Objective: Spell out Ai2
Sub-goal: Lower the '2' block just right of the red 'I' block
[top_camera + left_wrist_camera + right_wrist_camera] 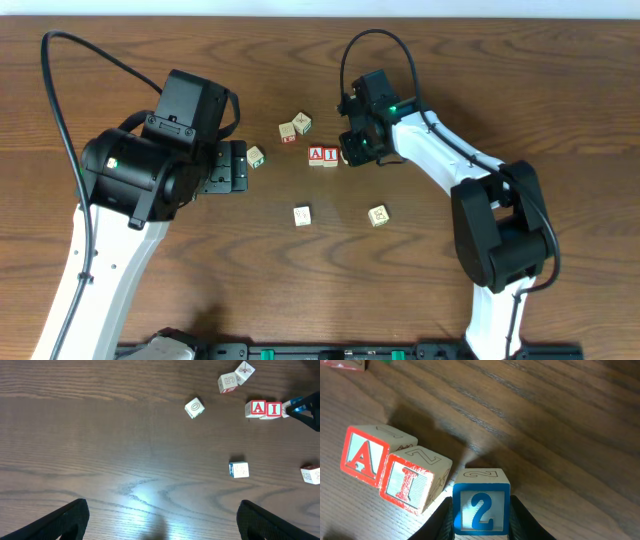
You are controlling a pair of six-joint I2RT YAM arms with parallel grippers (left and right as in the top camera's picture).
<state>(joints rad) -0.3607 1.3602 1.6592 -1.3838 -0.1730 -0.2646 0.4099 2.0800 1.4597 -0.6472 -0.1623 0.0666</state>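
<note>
The right gripper (480, 524) is clamped on the blue 2 block (481, 509), holding it just beside the I block (412, 482) so the row reads on from the A block (364, 456); a slight gap shows between them; the left gripper (165, 520) hangs with fingers apart, well clear of the row.

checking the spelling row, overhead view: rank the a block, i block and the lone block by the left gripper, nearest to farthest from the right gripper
1. I block, right beside the right gripper, which holds the 2 block.
2. A block, touching the I block's far side.
3. Lone block, far across the table, beside the left gripper.
</note>
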